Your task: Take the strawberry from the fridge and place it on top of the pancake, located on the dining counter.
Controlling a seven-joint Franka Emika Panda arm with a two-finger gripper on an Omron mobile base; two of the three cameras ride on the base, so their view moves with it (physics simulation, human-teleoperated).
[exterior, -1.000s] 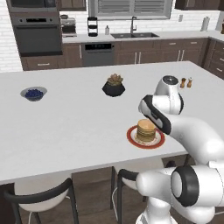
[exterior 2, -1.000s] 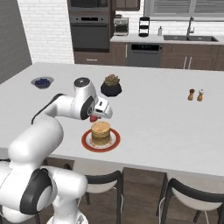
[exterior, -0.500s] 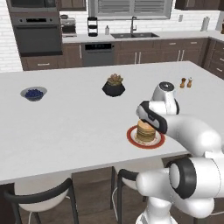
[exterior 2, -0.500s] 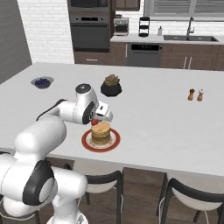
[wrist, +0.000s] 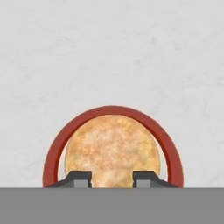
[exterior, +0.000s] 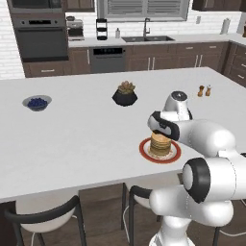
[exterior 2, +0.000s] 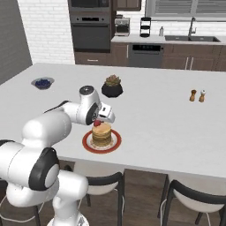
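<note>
I've swung the claw (exterior 2: 98, 122) in over the pancake (exterior 2: 101, 134) since a second ago; release comes next. It looks pinched on the strawberry (exterior 2: 96, 123), small, red, rounded, resting at the stack's edge, though contact's hard to confirm. Pancake's tan, mottled, flat on a glossy red plate (wrist: 54, 144); matte white surface (exterior: 81, 139).

Dining counter (exterior: 72, 139): large white top. Landmark = red-orange plate (exterior: 174, 154), near the front edge, carrying the pancake (exterior: 161, 143) stack. Dark pot with a plant (exterior: 125, 94) stands beyond the plate, toward the counter's middle. Grey bowl of blue berries (exterior: 37, 103) sits well apart from the plate, far left. Two small shakers (exterior: 204, 90) stand beyond the plate, to the right.
</note>
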